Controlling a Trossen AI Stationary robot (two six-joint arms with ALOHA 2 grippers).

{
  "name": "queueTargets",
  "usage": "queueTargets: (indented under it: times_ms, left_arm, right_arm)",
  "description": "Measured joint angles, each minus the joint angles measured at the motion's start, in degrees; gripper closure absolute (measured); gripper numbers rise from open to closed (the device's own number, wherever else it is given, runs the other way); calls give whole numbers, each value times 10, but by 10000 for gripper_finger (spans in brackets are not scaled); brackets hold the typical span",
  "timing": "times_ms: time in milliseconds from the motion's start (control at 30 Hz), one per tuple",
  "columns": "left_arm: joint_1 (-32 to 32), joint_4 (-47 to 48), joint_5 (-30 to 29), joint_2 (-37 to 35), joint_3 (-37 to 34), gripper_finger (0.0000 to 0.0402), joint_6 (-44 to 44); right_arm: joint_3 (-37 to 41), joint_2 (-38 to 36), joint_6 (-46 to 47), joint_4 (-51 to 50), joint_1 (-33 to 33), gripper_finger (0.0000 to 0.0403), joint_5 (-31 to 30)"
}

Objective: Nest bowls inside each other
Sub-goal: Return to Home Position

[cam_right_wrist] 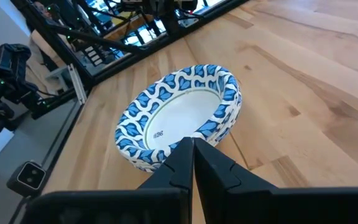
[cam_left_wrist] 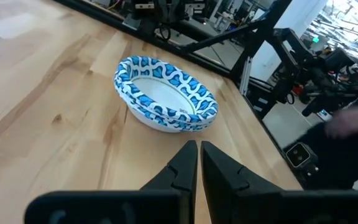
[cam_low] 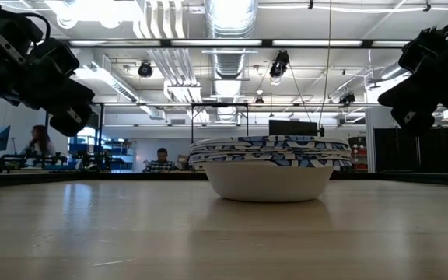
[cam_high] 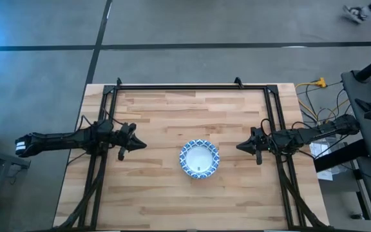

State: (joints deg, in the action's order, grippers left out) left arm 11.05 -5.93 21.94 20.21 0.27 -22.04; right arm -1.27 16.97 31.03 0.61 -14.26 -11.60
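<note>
Bowls [cam_high: 199, 158] are sitting nested as one stack on the wooden table [cam_high: 166, 109], just off its centre toward six o'clock. In the low view their blue-and-white rims are showing layered one above another. Left gripper [cam_high: 142, 145] is hovering at about nine o'clock from the stack, apart from it, its fingers [cam_left_wrist: 185, 163] lying nearly together on nothing. Right gripper [cam_high: 239, 147] is hanging at about three o'clock, likewise apart, its fingers [cam_right_wrist: 180, 158] lying tight together, holding nothing. Both are pointing toward the stack.
</note>
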Motion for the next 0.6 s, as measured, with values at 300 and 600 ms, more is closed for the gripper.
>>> queueTargets:
  times_ms: [300,600]
  left_arm:
    - [0,0,-1,4,0,395,0]
    - [0,0,-1,4,0,395,0]
  right_arm:
    - [0,0,0,0,0,394,0]
    - [0,0,0,0,0,394,0]
